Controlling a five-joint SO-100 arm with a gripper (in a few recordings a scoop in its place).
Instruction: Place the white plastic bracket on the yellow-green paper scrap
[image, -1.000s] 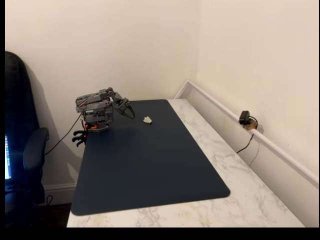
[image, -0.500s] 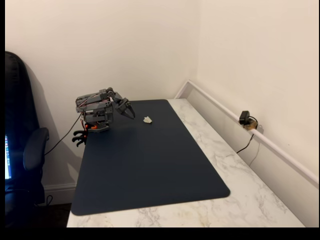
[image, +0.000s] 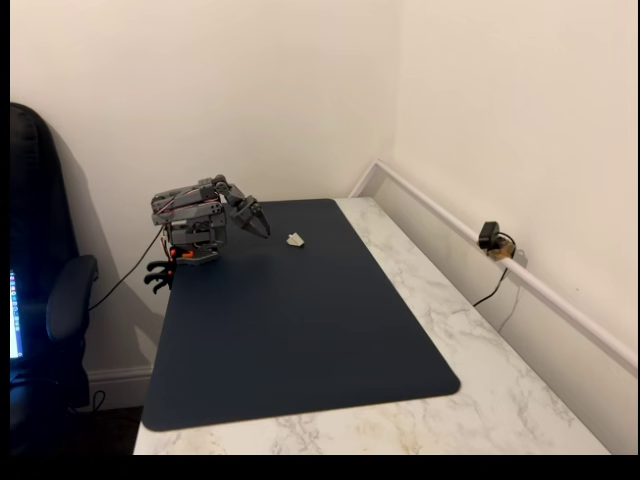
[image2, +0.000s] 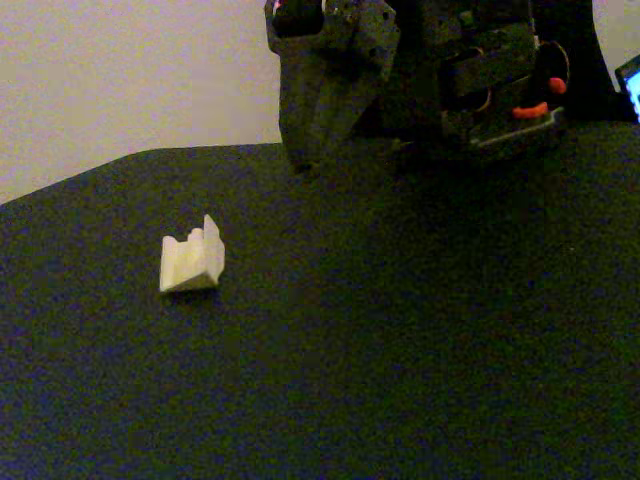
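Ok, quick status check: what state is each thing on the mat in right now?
white plastic bracket: lying free on the mat, apart from the arm, not gripped.
gripper: folded back near the arm's base, tip pointing down, holding nothing; open or shut unclear.
dark mat: flat on the marble table.

My gripper (image: 262, 228) and arm (image: 195, 215) look like dark grey matt plastic with rough, printed-looking faces in both fixed views. The white plastic bracket (image2: 192, 263) is dull off-white plastic, angular and unglossy. Under it, the dark mat (image: 300, 330) reads as smooth and matt, faintly grainy up close. The tabletop (image: 520, 400) looks like polished white marble with grey veins.
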